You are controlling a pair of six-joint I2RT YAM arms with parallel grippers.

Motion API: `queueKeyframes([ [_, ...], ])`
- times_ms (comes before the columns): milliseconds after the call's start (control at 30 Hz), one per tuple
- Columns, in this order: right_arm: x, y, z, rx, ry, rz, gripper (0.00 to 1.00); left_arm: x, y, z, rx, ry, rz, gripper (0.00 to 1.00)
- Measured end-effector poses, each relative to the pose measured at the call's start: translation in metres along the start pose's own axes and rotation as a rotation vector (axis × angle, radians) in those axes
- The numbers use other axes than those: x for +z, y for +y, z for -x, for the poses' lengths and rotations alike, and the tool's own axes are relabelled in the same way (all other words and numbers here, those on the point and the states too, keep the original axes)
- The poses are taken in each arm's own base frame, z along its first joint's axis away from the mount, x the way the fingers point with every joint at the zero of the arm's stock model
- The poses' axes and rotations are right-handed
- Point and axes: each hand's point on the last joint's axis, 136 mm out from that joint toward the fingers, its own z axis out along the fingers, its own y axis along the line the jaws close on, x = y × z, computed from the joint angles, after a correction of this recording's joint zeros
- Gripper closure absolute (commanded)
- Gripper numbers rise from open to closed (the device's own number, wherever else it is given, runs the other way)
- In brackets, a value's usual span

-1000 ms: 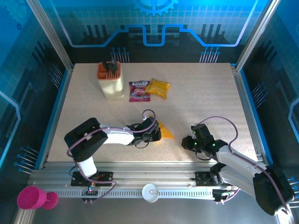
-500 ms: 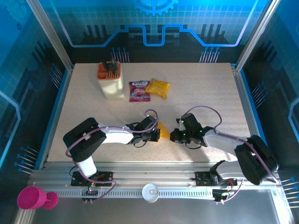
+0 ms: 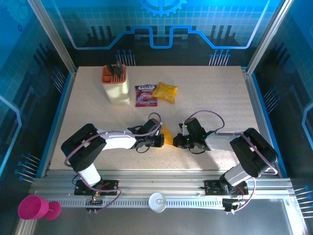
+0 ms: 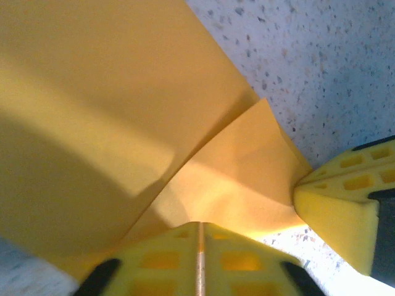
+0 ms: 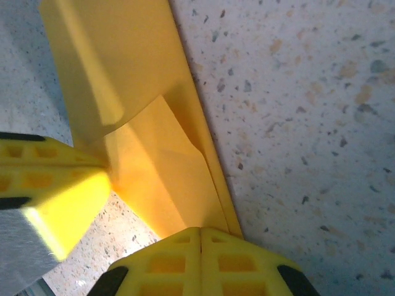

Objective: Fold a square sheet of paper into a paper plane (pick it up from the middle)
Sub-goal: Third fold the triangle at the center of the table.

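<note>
As the top external camera shows it, the square sheet of paper [image 3: 167,135] lies partly folded on the near middle of the table [image 3: 220,98]. It sits between the left gripper [image 3: 160,140] and the right gripper [image 3: 177,142], which meet it from opposite sides.

From the left wrist, the left gripper's pads [image 4: 166,256] are slightly apart over the sheet's near edge, with a raised flap just ahead. A yellow finger of the other arm touches that flap's corner.

From the right wrist, the right gripper's jaws are pinched flat on the sheet's edge, beside a long fold.

The paper looks very light and limp, likely to crease wherever it is squeezed. Holds near a fold line seem safest, and opposing pulls could tear it.
</note>
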Motion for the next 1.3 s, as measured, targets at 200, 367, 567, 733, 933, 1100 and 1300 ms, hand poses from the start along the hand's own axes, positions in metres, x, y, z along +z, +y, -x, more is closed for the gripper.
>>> queueKeyframes([
  [200,0.001,0.001,0.001,0.006,-0.032,0.039,1.00,-0.043,-0.016,0.029,-0.177,-0.082,-0.095,0.48],
  [367,0.002,0.002,0.001,0.017,-0.047,0.056,1.00,-0.048,-0.012,0.023,-0.350,-0.069,-0.097,0.46],
  [567,0.003,0.003,0.002,0.027,-0.053,0.075,1.00,-0.040,0.005,0.004,-0.486,-0.021,-0.034,0.46],
  [733,0.003,0.003,0.002,0.038,-0.060,0.093,1.00,-0.034,0.012,0.003,-0.525,-0.019,-0.005,0.46],
  [933,0.003,0.003,0.002,0.045,-0.065,0.102,1.00,-0.025,0.014,0.003,-0.547,-0.001,0.023,0.46],
  [1100,0.003,0.003,0.002,0.047,-0.065,0.102,1.00,-0.019,0.016,0.003,-0.549,0.003,0.041,0.47],
  [1300,0.003,0.003,0.002,0.047,-0.065,0.102,1.00,-0.014,0.023,0.003,-0.555,0.003,0.063,0.52],
])
